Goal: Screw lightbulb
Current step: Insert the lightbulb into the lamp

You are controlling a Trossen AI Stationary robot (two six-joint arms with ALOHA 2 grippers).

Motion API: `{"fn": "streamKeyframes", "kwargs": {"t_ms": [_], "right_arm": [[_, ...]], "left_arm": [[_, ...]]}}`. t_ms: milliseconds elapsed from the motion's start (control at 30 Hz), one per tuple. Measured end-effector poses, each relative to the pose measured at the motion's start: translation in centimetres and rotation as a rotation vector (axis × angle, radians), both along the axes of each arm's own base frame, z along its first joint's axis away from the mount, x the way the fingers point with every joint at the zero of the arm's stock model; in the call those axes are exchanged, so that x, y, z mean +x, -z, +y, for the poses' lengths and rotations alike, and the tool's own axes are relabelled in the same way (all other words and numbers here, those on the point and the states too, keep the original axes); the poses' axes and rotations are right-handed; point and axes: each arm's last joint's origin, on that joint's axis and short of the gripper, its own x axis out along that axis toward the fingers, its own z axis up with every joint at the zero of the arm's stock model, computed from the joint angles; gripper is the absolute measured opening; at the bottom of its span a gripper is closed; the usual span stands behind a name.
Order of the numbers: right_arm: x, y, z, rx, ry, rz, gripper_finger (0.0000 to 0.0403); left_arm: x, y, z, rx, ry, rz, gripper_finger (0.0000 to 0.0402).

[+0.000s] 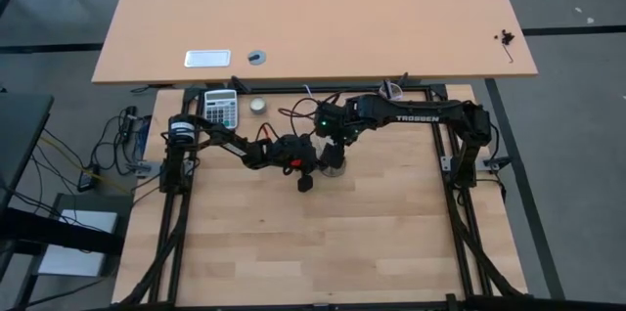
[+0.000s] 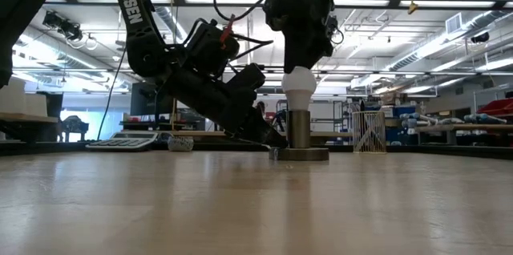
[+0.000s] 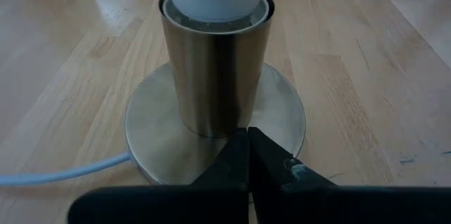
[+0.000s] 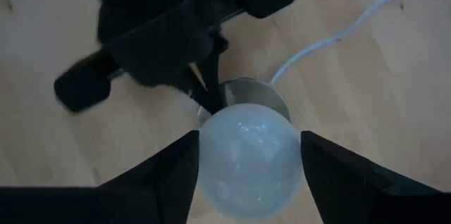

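I have the lightbulb [image 2: 300, 87] sitting upright with its screw end down inside the brushed-metal socket [image 2: 299, 131], just right of centre in the low view, so I judge I am in the threading stage, not the placing stage. My right gripper [image 4: 248, 160] comes down on it from above; in the right wrist view its two fingers [image 4: 169, 175] flank the white globe low in the frame, touching or very nearly touching its sides, so I read them as spread around the bulb, though I cannot tell how firmly they bite. My left gripper [image 3: 248, 155] is pressed together at the bottom centre of its wrist view, its tips resting on the round base plate [image 3: 151, 122] to pin the socket down. A white cord [image 3: 63, 171] trails off at lower left. Next, I think, I need a firm pinch and a wrist twist while the base stays pinned; a slipping grip would spin nothing.
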Motion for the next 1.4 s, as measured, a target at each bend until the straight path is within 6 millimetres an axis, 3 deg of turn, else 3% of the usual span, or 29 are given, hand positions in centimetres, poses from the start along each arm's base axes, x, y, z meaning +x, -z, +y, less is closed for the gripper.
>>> {"fn": "streamKeyframes", "kwargs": {"t_ms": [233, 367, 467, 800, 1100, 1233, 1400], "right_arm": [[0.4, -2.2, 0.6, -0.149, -0.420, -0.012, 0.0274], [0.1, -2.1, 0.9, -0.222, -0.680, 0.036, 0.0278], [0.0, -1.6, 0.9, -0.233, -0.765, 0.069, 0.0276], [0.6, -0.3, 0.4, -0.199, -0.689, 0.087, 0.0251], [0.6, 0.1, 0.1, -0.025, -0.019, 0.048, 0.0223], [0.6, -0.4, 0.1, -0.005, -0.013, 0.044, 0.0236], [1.0, -2.0, 0.2, -0.053, -0.165, 0.015, 0.0260]], "left_arm": [[0.0, 0.0, 0.0, 0.000, 0.000, 0.000, 0.0003], [0.0, 0.0, 0.0, 0.000, 0.000, 0.000, 0.0003], [0.0, 0.0, 0.0, 0.000, 0.000, 0.000, 0.0003], [0.0, 0.0, 0.0, 0.000, 0.000, 0.001, 0.0003], [0.0, 0.0, 0.0, 0.000, 0.001, 0.000, 0.0003], [0.0, 0.0, 0.0, 0.000, 0.000, 0.000, 0.0003], [0.0, 0.0, 0.0, 0.000, 0.000, 0.000, 0.0003]]}}
